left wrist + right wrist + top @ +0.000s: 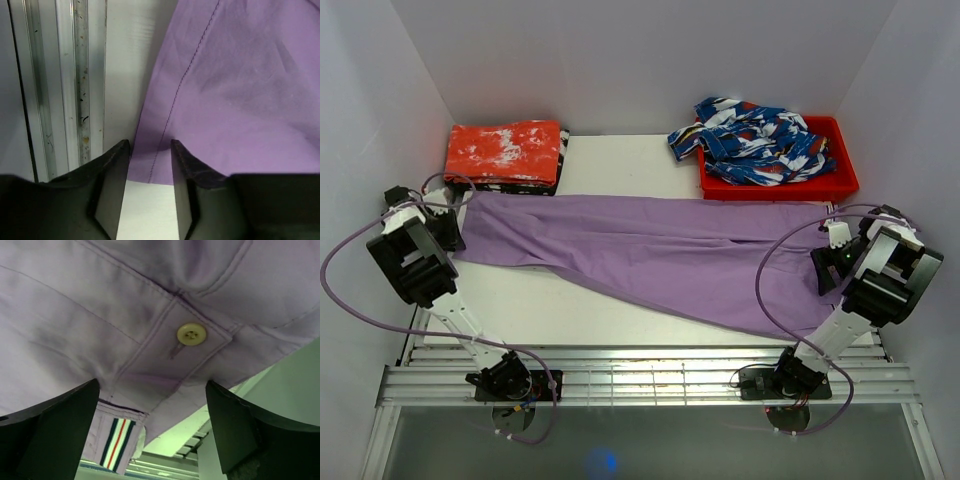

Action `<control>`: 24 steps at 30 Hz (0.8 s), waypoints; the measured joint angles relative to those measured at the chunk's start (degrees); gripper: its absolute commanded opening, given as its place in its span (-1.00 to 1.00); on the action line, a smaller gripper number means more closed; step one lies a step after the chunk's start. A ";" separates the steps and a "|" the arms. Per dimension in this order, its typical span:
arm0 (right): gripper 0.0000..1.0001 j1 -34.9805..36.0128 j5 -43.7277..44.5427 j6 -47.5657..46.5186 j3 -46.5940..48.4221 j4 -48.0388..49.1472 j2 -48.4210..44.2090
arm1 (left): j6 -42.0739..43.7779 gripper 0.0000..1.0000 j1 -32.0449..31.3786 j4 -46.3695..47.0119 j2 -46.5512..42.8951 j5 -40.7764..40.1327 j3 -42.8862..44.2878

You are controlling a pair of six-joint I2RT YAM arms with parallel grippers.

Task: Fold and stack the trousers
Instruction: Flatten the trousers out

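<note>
The lilac trousers (650, 250) lie spread across the white table, legs to the left, waist to the right. My left gripper (448, 232) is at the leg hems at the left edge. In the left wrist view its jaws are open a little, with the hem corner (155, 155) between the fingertips, and the gripper (150, 150) does not pinch the cloth. My right gripper (828, 268) is at the waist end on the right. In the right wrist view it (152, 405) is wide open over the waistband with its cream button (191, 334) and striped trim tab (116, 440).
A folded red-orange cloth with white blotches (505, 152) lies at the back left on a dark patterned garment. A red tray (840, 185) at the back right holds a blue-white-red patterned garment (755, 140). White walls enclose the table. A slatted metal rail (640, 380) runs along the near edge.
</note>
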 measured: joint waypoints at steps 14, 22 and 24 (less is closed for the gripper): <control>-0.27 -0.26 0.09 1.77 3.96 2.25 4.17 | 5.35 -1.00 -0.39 0.22 -10.12 -6.38 -12.96; -0.84 -0.28 -0.76 1.86 6.12 3.08 4.72 | 10.49 -1.00 1.64 -7.28 -21.97 -11.45 -18.12; -0.82 -0.37 -0.79 1.60 6.12 3.08 4.74 | 11.93 -1.00 3.30 -8.11 -23.78 -12.48 -19.02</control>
